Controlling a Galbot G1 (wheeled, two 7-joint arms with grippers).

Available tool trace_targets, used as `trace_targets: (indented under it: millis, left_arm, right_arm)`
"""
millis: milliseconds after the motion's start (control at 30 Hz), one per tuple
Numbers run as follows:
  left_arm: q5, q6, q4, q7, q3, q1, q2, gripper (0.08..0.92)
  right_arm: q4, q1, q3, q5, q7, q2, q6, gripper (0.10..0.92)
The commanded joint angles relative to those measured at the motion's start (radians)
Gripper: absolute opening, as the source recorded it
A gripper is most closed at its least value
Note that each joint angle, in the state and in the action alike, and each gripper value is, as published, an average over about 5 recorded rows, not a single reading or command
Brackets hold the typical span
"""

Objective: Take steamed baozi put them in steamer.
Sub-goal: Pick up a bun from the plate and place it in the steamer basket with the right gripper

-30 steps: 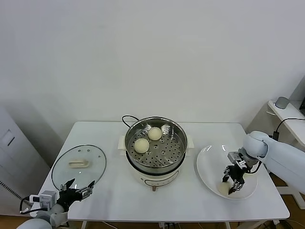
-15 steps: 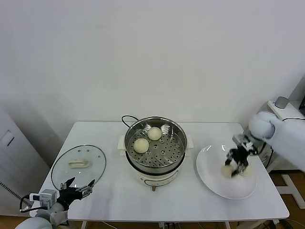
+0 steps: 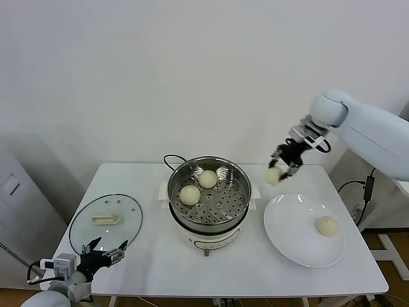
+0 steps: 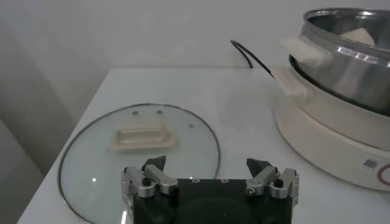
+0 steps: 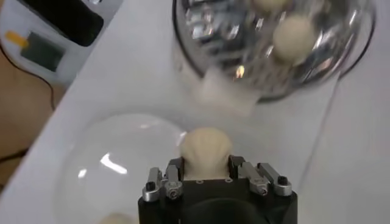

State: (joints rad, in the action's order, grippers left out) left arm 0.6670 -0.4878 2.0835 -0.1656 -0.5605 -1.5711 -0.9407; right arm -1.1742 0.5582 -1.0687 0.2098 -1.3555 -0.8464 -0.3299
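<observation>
My right gripper (image 3: 280, 167) is shut on a pale baozi (image 3: 274, 174), held in the air between the steamer (image 3: 209, 192) and the white plate (image 3: 287, 236). The right wrist view shows that baozi (image 5: 206, 151) clamped between the fingers. Two baozi (image 3: 189, 194) (image 3: 207, 179) lie on the perforated tray in the steel steamer. One more baozi (image 3: 326, 225) lies on the plate. My left gripper (image 3: 102, 252) is open and empty, low at the table's front left, by the glass lid (image 3: 106, 220).
The glass lid with its cream handle (image 4: 141, 135) lies flat at the table's left. The steamer's black cord (image 3: 171, 160) loops behind it. A side table stands beyond the right edge.
My right gripper has lifted one baozi off the plate and carried it up and left toward the steamer. One baozi stays on the plate. The left arm has not moved.
</observation>
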Motion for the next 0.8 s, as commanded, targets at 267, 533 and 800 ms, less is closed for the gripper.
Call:
trace_targets:
  millis: [267, 533, 800]
  left_arm:
    - [0.000, 0.003, -0.006, 0.001, 0.003, -0.001, 0.007, 0.823]
    - [0.000, 0.005, -0.003, 0.001, 0.001, -0.004, 0.002, 0.823]
    - [0.000, 0.005, -0.003, 0.001, 0.001, -0.004, 0.003, 0.823]
  right_arm:
    - [-0.037, 0.012, 0.023, -0.052, 0.009, -0.292, -0.385, 0.458]
    - [-0.137, -0.064, 0.037, -0.169, 0.008, -0.313, -0.490, 0.458]
    - [-0.232, -0.128, 0.040, -0.276, 0.003, -0.262, -0.524, 0.461]
